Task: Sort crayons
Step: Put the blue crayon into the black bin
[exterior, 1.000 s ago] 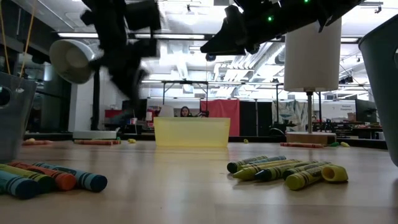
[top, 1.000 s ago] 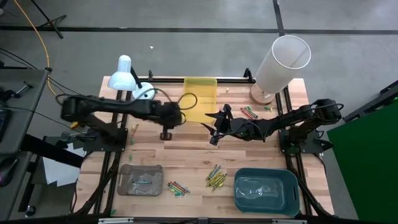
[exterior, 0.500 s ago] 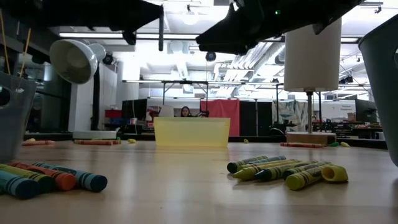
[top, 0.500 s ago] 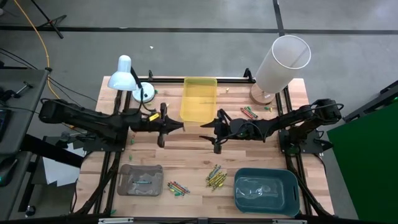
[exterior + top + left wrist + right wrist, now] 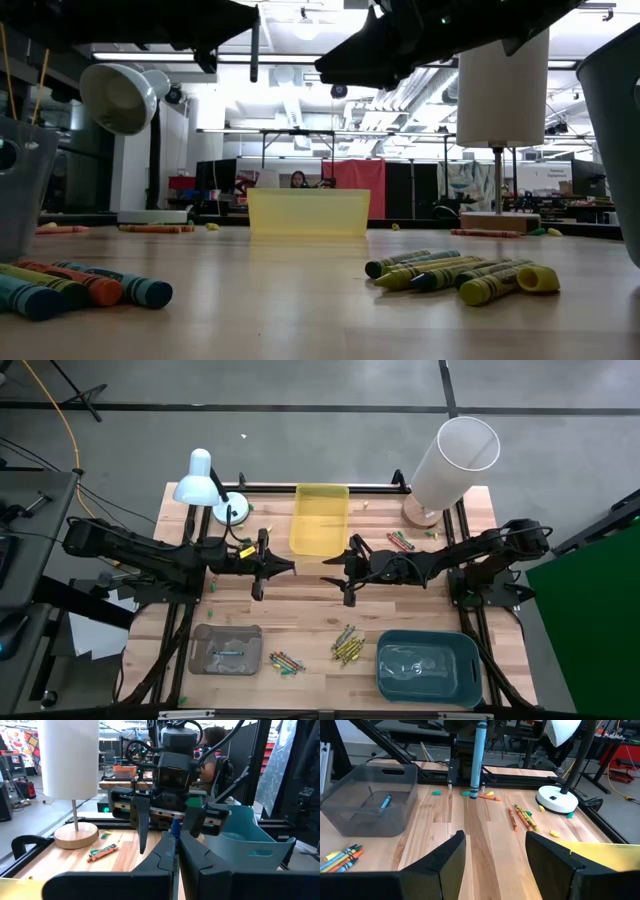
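Left gripper (image 5: pixel 259 567) fingers clamped on blue crayon (image 5: pixel 480 755), upright above mid-bench, presented for handover. Right gripper (image 5: pixel 349 571) facing it, fingers wide, apparently poised to receive.

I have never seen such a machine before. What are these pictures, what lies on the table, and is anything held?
Two robot arms work at a wooden table. One camera looks down from above, one sits at table height, and one rides on each wrist. The left gripper is shut on a blue crayon, held upright above the table. The right gripper faces it, fingers open and empty. Loose crayons lie around a yellow tray, a grey tray and a teal tray. A lamp stands at the back.
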Tool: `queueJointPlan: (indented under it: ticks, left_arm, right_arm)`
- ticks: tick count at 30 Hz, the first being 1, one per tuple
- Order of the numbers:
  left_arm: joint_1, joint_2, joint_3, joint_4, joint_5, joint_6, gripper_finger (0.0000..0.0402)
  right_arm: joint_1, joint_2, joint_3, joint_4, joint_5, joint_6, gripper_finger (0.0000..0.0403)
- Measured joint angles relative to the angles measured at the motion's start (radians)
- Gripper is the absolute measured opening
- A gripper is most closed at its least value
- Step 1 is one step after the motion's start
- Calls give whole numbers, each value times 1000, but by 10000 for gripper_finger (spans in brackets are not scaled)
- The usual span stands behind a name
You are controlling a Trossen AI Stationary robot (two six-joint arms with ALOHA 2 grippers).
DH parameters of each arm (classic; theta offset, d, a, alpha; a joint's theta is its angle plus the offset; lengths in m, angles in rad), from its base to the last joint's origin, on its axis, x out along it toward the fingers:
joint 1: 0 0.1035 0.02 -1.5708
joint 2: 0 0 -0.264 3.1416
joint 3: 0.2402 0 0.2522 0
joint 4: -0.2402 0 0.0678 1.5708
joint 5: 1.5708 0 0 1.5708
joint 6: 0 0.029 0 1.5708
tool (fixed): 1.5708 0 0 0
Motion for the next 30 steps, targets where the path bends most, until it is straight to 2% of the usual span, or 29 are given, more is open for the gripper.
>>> queueJointPlan:
  ticks: [3, 6, 9, 14, 16, 20, 24, 27, 30]
  left_arm:
    - [-1, 0, 0, -1, 9, -9, 0]
    - [-19, -1, 30, -100, 119, -27, 0]
    - [-102, 2, 133, -391, 144, -30, 0]
    - [-345, 82, 359, -896, 33, -69, 0]
    - [-451, 133, 453, -1056, -23, -137, 0]
    - [-639, 264, 632, -1402, -120, -384, 0]
    - [-768, 399, 775, -1677, -142, -643, 0]
    - [-821, 475, 800, -1753, -141, -763, 0]
    - [-838, 537, 778, -1749, -134, -787, 0]
  right_arm:
    - [0, 0, 0, -13, 0, 0, 199]
    - [0, 0, 0, -22, 0, -3, 199]
    - [-5, 0, 0, -23, 0, -23, 199]
    - [-15, 0, 0, -25, 1, -27, 199]
    - [-20, 0, 0, -26, 2, -26, 199]
    - [-21, 0, 0, -26, 2, -8, 199]
    - [-20, 0, 0, -26, 2, -5, 199]
    - [-21, 0, 0, -26, 2, 8, 199]
    - [-20, 0, 0, -26, 2, 11, 199]
